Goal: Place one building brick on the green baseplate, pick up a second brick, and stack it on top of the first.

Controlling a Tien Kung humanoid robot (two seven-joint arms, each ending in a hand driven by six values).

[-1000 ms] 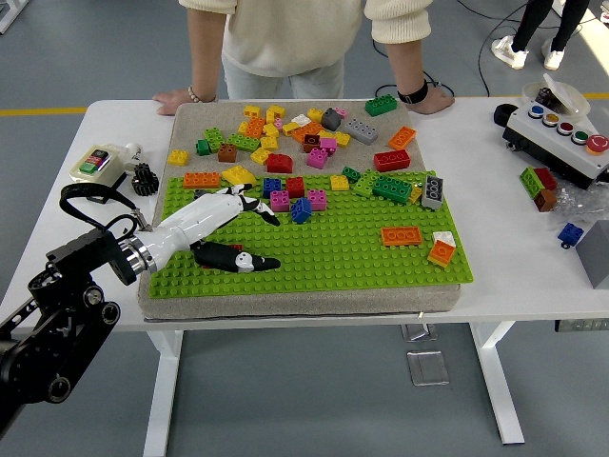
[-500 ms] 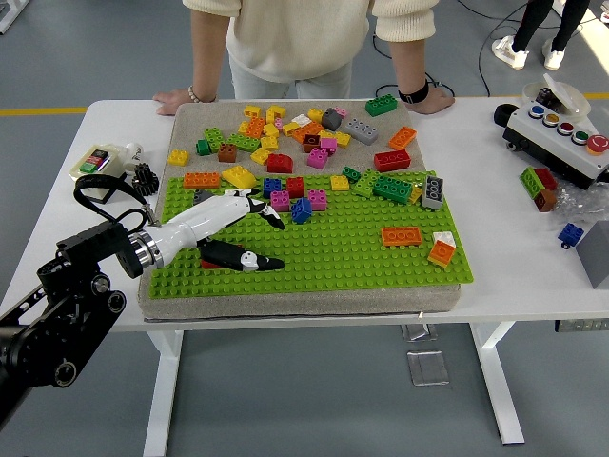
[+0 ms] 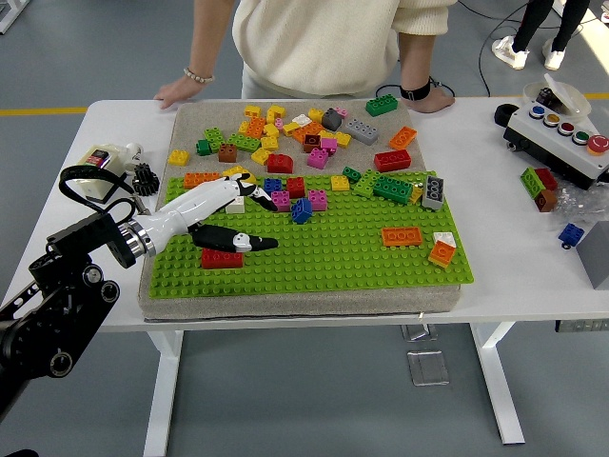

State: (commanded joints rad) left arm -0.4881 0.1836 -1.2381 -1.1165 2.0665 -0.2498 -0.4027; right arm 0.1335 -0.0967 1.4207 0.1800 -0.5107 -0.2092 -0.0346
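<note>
Red brick (image 3: 222, 258) sits on the green baseplate (image 3: 343, 252) — the first step looks done. Left robot hand (image 3: 231, 217) hovers just above it, fingers spread, holding nothing — a second brick is not yet picked.

Left arm (image 3: 67, 286) reaching in from lower left, left hand (image 3: 214, 214) open, fingers spread

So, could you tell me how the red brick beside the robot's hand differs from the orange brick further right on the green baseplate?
The red brick lies near the baseplate's front left, just under the left hand; the orange brick lies alone, right of centre. Colour differs. Both are low, oblong bricks lying flat on the green baseplate.
</note>
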